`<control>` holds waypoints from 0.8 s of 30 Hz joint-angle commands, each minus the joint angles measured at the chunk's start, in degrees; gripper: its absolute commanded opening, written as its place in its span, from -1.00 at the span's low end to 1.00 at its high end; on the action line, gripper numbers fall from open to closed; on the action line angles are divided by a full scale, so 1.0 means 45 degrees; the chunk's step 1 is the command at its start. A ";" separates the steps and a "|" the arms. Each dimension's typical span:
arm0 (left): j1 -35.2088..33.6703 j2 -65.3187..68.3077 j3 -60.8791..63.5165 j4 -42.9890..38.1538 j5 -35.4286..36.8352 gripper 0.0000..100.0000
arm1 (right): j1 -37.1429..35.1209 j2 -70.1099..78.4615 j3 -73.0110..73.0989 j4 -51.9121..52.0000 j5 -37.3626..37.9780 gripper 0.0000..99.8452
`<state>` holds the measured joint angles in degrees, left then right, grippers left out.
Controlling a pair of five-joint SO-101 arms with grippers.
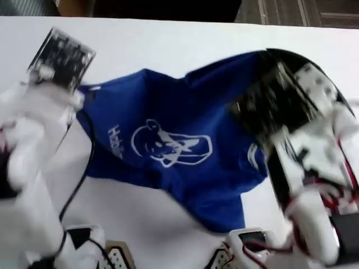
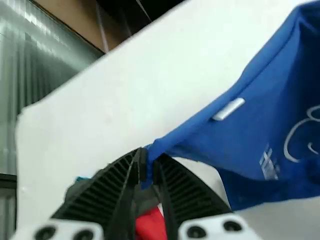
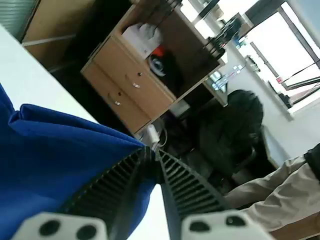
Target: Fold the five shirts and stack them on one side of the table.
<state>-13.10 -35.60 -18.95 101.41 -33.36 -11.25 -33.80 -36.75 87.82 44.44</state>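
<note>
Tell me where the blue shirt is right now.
In the high view the blue shirt spreads over the middle of the table, its two ends pinched by the left gripper and the right gripper.

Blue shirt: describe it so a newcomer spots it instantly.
On the white table, look between the two arms: the blue shirt is stretched there, one edge pinched in the left gripper, another in the right gripper. It is the one blue cloth, with a white cartoon print on its front.
</note>
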 commanded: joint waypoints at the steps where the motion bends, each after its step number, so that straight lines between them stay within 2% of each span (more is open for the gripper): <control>1: -0.0117 -0.1661 -0.0225 0.0176 -0.0098 -0.95 | 0.0010 -0.1026 -0.0371 -0.0752 0.0117 -0.96; 6: -0.0137 -0.3556 -0.0244 0.0078 -0.0762 -0.95 | 0.0068 -0.2159 -0.0371 -0.1748 0.0176 -0.96; 11: -0.0137 -0.4904 -0.0186 0.0000 -0.0977 -0.95 | 0.0068 -0.3096 -0.0371 -0.2686 0.1055 -0.96; 20: -0.0156 -0.5372 -0.0264 0.0039 -0.0938 -0.95 | 0.0010 -0.4327 -0.0371 -0.3976 0.1133 -0.96; 24: -0.0176 -0.5372 -0.0283 0.0020 -0.0918 -0.95 | -0.0010 -0.4425 -0.0352 -0.3780 0.1114 -0.96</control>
<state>-13.19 -59.69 -19.12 101.41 -37.14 -11.08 -53.67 -38.42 71.12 48.92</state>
